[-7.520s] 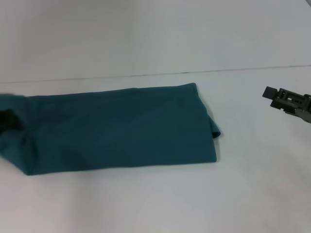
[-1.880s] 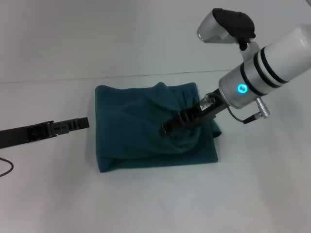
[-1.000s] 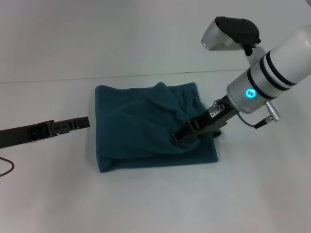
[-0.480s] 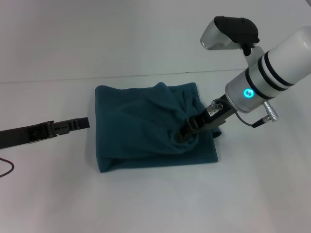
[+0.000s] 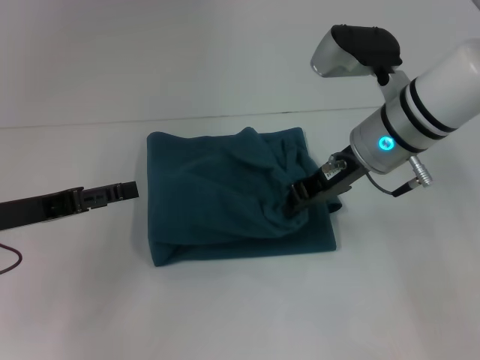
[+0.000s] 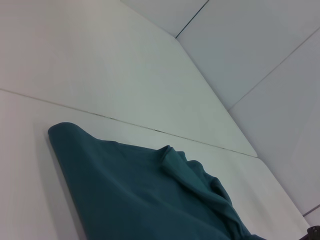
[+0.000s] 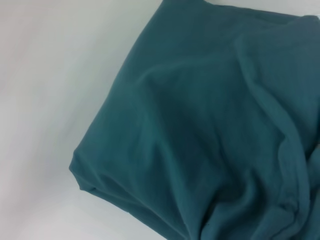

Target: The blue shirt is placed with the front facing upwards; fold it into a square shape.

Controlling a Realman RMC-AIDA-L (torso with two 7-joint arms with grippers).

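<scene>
The blue shirt lies on the white table as a rough square bundle, plain teal side up, with rumpled folds along its right half. My right gripper reaches in from the right, its tips sunk into bunched fabric near the bundle's right edge and shut on it. The left gripper hovers low just left of the shirt, clear of the cloth. The left wrist view shows the shirt from its left edge; the right wrist view shows the shirt filling most of the picture.
A dark cable loops at the table's left edge under the left arm. The table's back edge runs just behind the shirt. Bare white tabletop lies in front of the bundle and to its right.
The long shirt strip has been folded over into a square bundle. In the last second my right gripper drew back toward the right, bunching fabric at its tips. The left arm stayed still.
</scene>
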